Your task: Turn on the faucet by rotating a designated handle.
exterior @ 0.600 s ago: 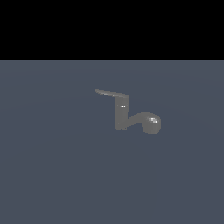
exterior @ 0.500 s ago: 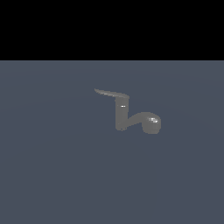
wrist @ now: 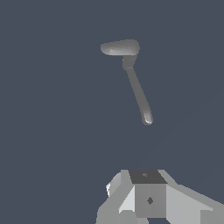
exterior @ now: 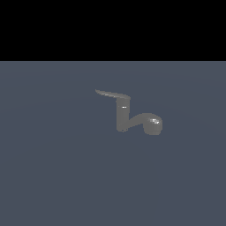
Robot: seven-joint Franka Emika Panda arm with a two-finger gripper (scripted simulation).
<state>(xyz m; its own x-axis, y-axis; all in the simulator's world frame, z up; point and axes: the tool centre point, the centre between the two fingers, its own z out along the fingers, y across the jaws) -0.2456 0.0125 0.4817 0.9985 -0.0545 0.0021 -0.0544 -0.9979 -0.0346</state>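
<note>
Faucet (exterior: 132,118), small glossy grey, stands alone; you may push its thin flat lever, not the thick spout. Claw (wrist: 146,199) state: cannot tell.

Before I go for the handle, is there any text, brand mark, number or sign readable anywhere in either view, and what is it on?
None: no text, brand or number shows in either view.
Faucet: plain glossy grey, no marking.
Handle: bare, no label.
Gripper: only a small dark diamond shape on its body, not lettering.
Surface: plain blue-grey, unmarked.
</note>
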